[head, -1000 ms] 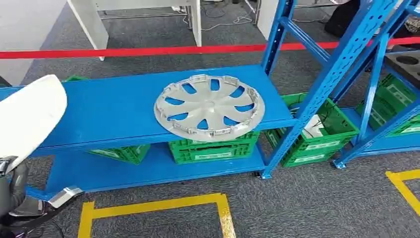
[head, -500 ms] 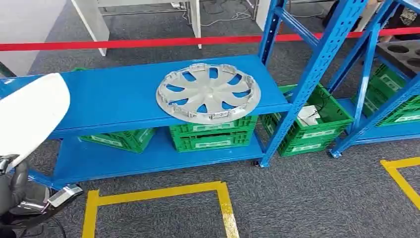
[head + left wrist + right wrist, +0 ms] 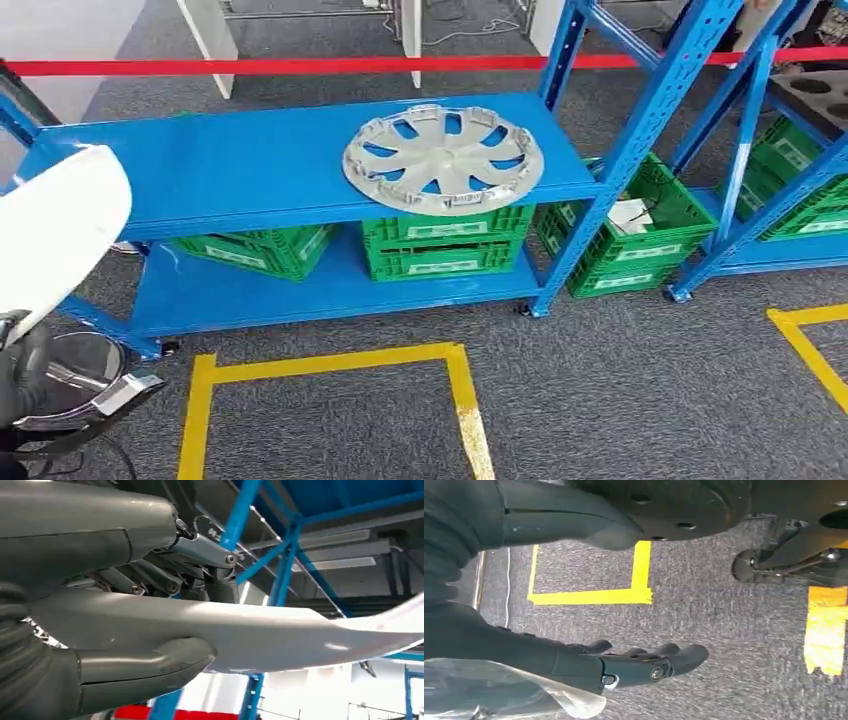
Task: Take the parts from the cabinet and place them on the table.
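I see one hubcap (image 3: 443, 159) lying flat on the upper shelf (image 3: 230, 175) of the blue steel rack (image 3: 640, 130), toward its right end, its edge reaching the shelf's front lip. It is a round silver-grey plastic disc with curved spokes, open slots and small clips around its rim.

My left hand (image 3: 165, 575) holds a second part (image 3: 280, 630): a smooth, glossy, pale grey curved panel. In the left wrist view the thick thumb presses one face and the dark fingers (image 3: 150, 580) clamp the other. In the head view that panel (image 3: 55, 235) stands at the left edge, covering part of the rack's left end.

My right hand (image 3: 639, 665) hangs over the grey carpet (image 3: 704, 610), fingers extended, slightly apart, holding nothing. Clear plastic film (image 3: 499, 690) lies beside the wrist.

Green slotted plastic crates (image 3: 445, 245) sit on the lower shelf beneath the hubcap, with another crate (image 3: 630, 235) on the floor to the right, behind the rack's diagonal post. Yellow tape (image 3: 330, 365) marks a square on the carpet before the rack. A red barrier strip (image 3: 300, 66) runs behind it.
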